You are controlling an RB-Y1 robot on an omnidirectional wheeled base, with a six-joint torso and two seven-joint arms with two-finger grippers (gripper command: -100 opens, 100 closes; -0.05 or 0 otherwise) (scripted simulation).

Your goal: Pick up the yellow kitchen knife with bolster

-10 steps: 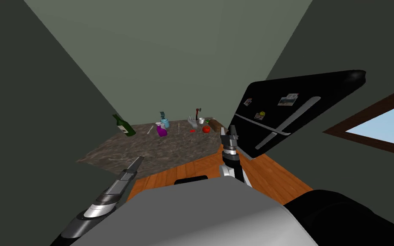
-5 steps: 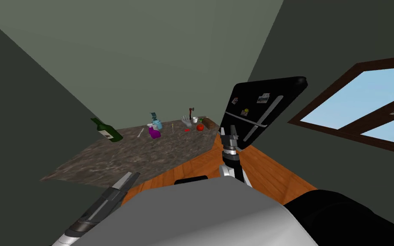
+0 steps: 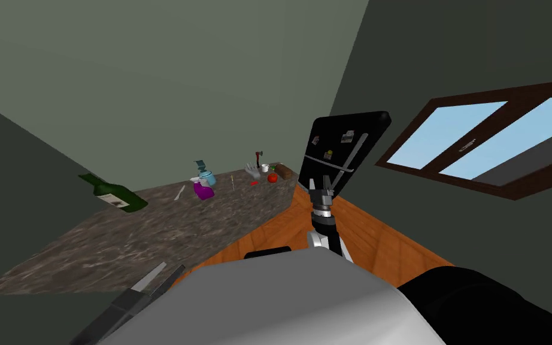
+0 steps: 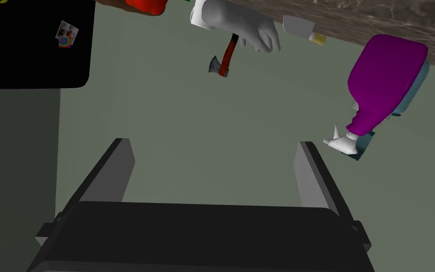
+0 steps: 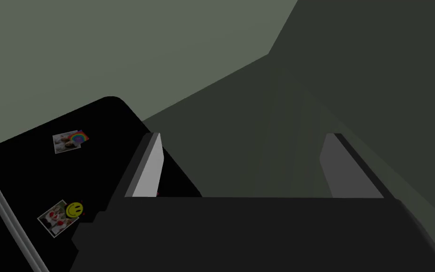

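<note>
Likely light, rigid and slim, the knife (image 4: 301,29) lay on the counter (image 4: 400,14) between glove (image 4: 240,23) and purple bottle (image 4: 381,80), best taken by its yellow handle; left gripper (image 4: 214,146) and right gripper (image 5: 240,137) stood wide, empty.

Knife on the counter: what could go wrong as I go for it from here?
1. The knife lies between the purple spray bottle and the grey glove; a wide reach could knock either.
2. The open left gripper is far from it, so a long reach may drift.
</note>
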